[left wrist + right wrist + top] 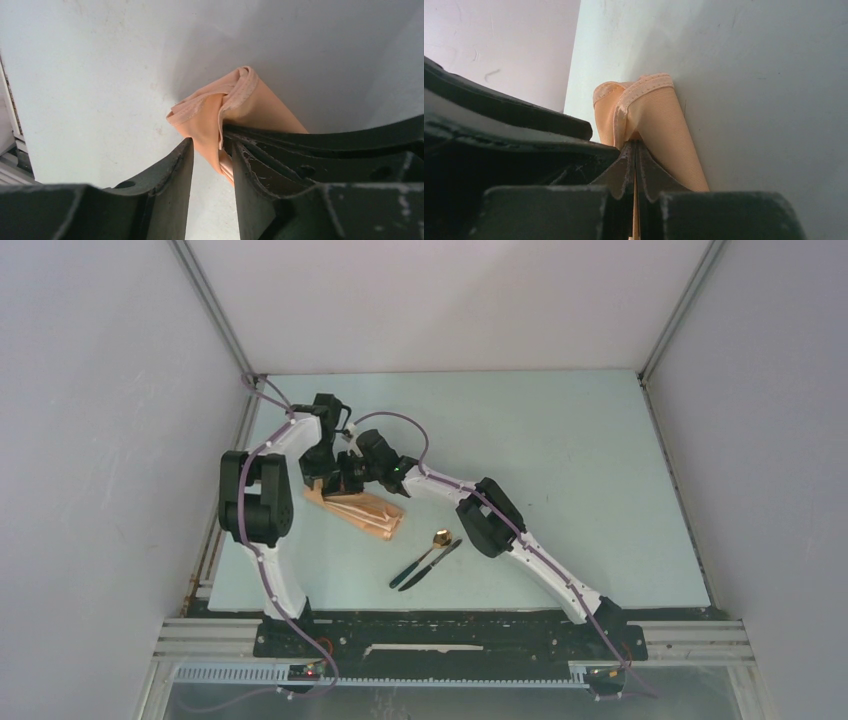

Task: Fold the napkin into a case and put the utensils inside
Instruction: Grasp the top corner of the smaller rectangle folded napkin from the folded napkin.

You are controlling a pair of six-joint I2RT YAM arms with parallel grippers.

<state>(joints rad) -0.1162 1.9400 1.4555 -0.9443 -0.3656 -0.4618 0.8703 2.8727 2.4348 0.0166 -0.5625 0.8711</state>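
Folded peach napkin [358,508], thin hemmed cloth, right gripper [635,150] pinching it; left gripper [210,147] parted

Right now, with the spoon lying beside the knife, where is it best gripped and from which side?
Probably by the dark handle of the spoon, close to its gold bowl, from straight above with jaws across it. It lies flat, and the knife alongside nearly meets it at the near end; the gap is widest by the bowl.

Beneath me spreads a pale green table [570,470], boxed in by white walls [90,440] with metal posts [212,310] at the far corners. A slotted strip [440,676] runs along my near edge.
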